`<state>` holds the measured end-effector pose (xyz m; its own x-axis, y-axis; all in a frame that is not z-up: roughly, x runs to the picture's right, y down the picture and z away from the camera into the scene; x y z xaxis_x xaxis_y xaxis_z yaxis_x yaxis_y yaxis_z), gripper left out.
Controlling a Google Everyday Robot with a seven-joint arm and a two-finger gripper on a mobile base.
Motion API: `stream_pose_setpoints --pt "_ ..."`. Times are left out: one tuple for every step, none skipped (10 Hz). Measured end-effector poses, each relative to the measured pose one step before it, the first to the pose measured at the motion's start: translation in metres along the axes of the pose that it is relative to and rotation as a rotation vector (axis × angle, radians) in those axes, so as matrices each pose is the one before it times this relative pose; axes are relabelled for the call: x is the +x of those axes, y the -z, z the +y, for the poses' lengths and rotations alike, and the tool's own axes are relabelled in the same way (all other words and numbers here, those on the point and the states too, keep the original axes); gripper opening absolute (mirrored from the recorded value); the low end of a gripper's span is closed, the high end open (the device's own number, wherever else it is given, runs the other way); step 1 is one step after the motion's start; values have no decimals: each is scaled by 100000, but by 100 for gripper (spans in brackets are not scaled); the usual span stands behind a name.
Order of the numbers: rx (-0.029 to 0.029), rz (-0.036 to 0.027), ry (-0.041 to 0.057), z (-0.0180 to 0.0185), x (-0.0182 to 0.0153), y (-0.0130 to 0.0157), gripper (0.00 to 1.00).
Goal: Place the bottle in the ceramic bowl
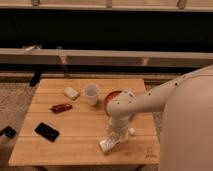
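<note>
In the camera view, a light wooden slatted table [75,146] stands on a speckled grey-beige carpet [15,102]. Behind it a pale horizontal ledge [100,56] runs across the room, with dark panelling [110,30] above and a dark gap below. A small black object [7,132] sits on the floor at the table's left front corner.

The robot's white arm [155,97] reaches in from the right, where its bulky white body [187,130] fills the lower corner, and bends down at a rounded joint over the right half of the table. The gripper [116,135] hangs straight down from that joint, low over the tabletop near the front edge and right at the bottle [106,145]. Whether it is clamped on the bottle or released cannot be told here.

The bottle lies on its side on the wood, slanting from lower left to upper right, its clear crinkly body showing below the gripper. It is outside the ceramic bowl [112,94], which sits further back, orange-red and mostly hidden by the arm. Just left of the bowl stands a translucent white cup [91,94], upright. Left again lies a small pale block [71,92], then a red-brown oblong object [61,107], and near the left front a black phone [46,131] lies flat
</note>
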<state>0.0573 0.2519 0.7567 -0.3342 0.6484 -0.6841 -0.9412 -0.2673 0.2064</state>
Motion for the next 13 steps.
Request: stream_pose_setpoints --pt "-335 1055 -387 -18 -99 -457 65" --pt "-37 632 -257 -194 -173 -339 65" --pt "-354 318 -300 -52 -136 -144 65" --pt "207 801 227 66 -109 -279 65" --pt "3 208 504 235 -52 -127 65" --pt "52 267 621 301 -61 -171 65" --pt "-12 305 312 152 -65 -132 65" --pt "-343 798 307 234 -108 -280 65" --pt "-142 608 -80 115 -54 -195 65" --pt "7 1140 -312 17 -31 -265 65" --pt "117 1254 -412 -49 -46 -248 62" --pt "37 748 -398 7 -49 -96 56" --pt "179 1107 -677 -102 -14 10 46"
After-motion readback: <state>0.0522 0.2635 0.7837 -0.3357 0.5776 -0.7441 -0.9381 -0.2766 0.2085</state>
